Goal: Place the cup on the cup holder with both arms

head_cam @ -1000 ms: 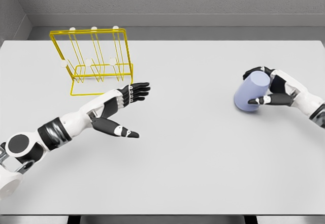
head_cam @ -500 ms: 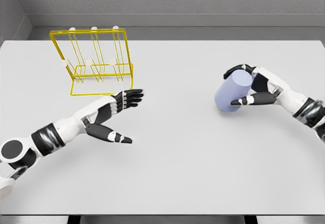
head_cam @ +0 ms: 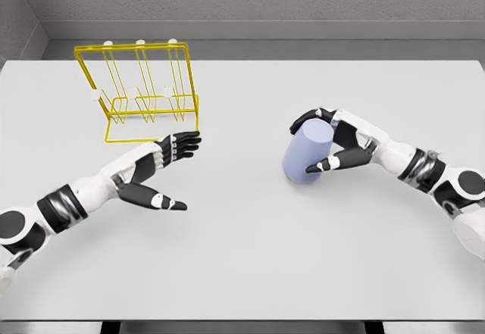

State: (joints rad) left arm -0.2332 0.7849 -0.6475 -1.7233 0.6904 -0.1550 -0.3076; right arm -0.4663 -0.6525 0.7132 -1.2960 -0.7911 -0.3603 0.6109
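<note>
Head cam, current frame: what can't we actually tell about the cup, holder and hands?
- Cup: whether it touches the table; single head view, no side angle.
- Cup's opening and any handle: not visible, partly behind the right robot hand.
- Cup holder: peg tips too small.
- Left robot hand: palm faces away.

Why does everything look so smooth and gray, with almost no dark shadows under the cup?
Head view: soft, even simulator light, so the cup in the right hand and the left hand cast only faint shadows on the table; no glare, no blur, even the thin yellow cup holder looks sharp.
</note>
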